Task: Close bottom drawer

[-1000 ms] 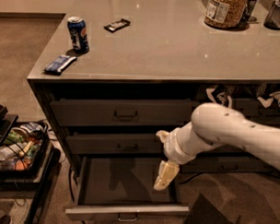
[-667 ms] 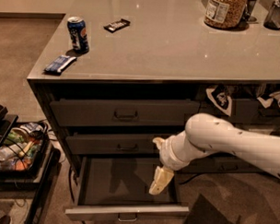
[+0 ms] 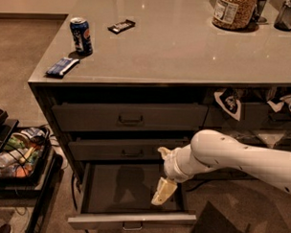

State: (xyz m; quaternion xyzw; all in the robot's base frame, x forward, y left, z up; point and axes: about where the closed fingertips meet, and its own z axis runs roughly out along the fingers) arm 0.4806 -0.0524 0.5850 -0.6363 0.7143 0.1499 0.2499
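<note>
Gripper [image 3: 163, 192] shifted left, lower, over open, dark bottom drawer [image 3: 119, 187].

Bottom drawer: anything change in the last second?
The gripper moved left and slightly down over the open bottom drawer, taking hold of nothing. The drawer stayed pulled out as far as before; the can did not move.
</note>
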